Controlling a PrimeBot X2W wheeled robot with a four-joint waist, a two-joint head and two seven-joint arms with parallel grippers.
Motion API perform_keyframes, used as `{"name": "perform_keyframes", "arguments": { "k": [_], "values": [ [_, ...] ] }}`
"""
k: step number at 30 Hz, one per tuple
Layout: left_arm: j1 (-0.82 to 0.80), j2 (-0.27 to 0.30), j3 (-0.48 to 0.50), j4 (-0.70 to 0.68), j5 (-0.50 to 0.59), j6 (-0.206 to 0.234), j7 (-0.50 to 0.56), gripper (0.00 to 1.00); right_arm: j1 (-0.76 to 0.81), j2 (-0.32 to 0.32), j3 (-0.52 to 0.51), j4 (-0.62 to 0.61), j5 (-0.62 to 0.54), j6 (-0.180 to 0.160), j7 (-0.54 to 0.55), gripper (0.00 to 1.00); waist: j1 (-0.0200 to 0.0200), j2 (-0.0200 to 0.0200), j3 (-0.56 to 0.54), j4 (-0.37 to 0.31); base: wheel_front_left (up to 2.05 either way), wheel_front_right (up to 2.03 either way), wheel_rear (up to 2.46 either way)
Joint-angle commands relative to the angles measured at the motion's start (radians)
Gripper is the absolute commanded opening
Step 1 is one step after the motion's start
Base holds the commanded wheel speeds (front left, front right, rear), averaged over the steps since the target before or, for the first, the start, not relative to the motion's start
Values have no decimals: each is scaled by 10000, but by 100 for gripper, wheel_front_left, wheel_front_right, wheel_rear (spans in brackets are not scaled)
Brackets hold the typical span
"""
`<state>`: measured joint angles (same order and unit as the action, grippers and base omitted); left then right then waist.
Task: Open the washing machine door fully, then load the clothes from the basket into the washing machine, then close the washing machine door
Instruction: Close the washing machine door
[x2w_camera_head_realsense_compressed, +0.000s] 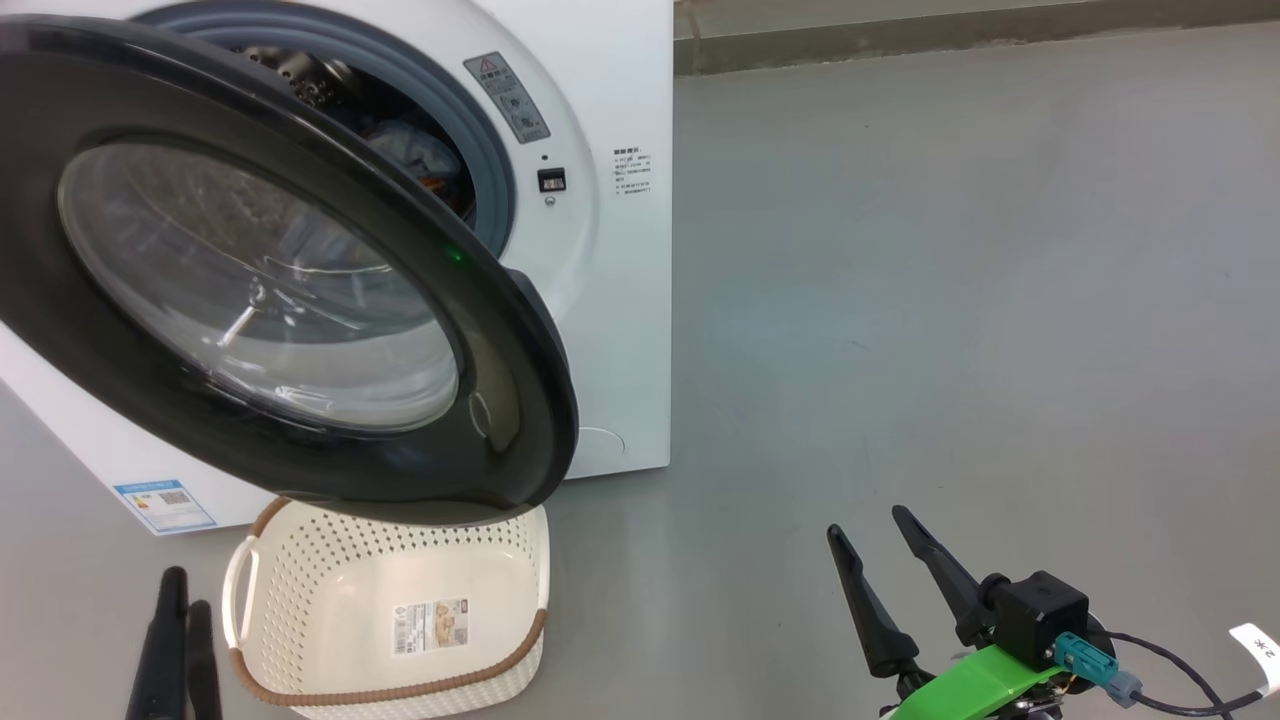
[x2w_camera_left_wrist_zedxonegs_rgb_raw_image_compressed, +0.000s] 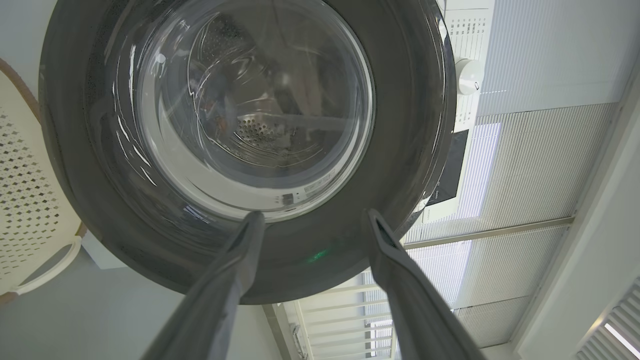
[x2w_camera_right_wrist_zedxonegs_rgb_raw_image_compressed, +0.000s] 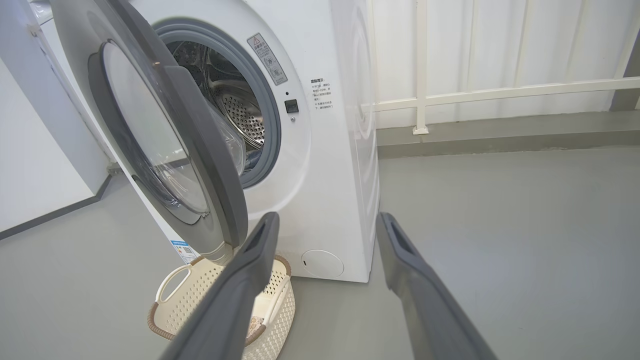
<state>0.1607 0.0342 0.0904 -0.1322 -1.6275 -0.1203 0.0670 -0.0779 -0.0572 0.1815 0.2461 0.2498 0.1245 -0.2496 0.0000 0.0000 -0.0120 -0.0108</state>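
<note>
Now the clothes (x2w_camera_head_realsense_compressed: 420, 158) lie inside the washing machine (x2w_camera_head_realsense_compressed: 620, 300), so the basket (x2w_camera_head_realsense_compressed: 330, 560) sits empty on the floor below the half-open washing machine door (x2w_camera_head_realsense_compressed: 500, 400). Your left hand (x2w_camera_left_wrist_zedxonegs_rgb_raw_image_compressed: 314, 215) and right hand (x2w_camera_head_realsense_compressed: 868, 522) gape wide, empty, free to push it.

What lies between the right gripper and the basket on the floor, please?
Bare grey floor lies between the right gripper and the basket; nothing stands on that stretch, as the head view shows.
</note>
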Motion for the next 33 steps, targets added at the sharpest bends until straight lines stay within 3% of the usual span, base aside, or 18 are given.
{"name": "perform_keyframes", "arguments": {
  "k": [1,7,11,12,14,19,23,33],
  "values": [
    [-131,160,249,-407,421,-103,-211,100,-31,69,263,-267,141,62,-122,100,0,0,0,-4,0,0,0],
    [54,593,-408,-761,2428,-103,-1631,100,-29,69,217,-297,150,62,-122,100,0,0,45,-2,0,0,0],
    [149,1434,-1293,-600,4023,-103,-2921,100,-27,69,187,-304,166,62,-122,100,0,0,87,-13,0,0,0],
    [128,1782,-1547,-361,4929,-103,-3198,100,-34,69,173,-313,159,62,-122,100,0,0,110,-17,0,0,0],
    [111,1898,-1584,-219,5456,-103,-3252,100,-34,69,162,-318,150,62,-122,100,0,0,118,-16,0,0,0],
    [22,1418,-623,57,8494,-103,-3283,100,-21,70,127,-344,90,62,-122,100,0,0,151,-17,0,0,0],
    [154,1110,-471,314,10847,-103,-3285,100,-21,70,126,-360,79,62,-122,100,0,0,163,-27,0,0,0],
    [403,367,296,511,14299,-8,-3287,100,-35,70,152,-373,32,62,-122,100,0,0,188,-43,0,0,0]
  ]
}}
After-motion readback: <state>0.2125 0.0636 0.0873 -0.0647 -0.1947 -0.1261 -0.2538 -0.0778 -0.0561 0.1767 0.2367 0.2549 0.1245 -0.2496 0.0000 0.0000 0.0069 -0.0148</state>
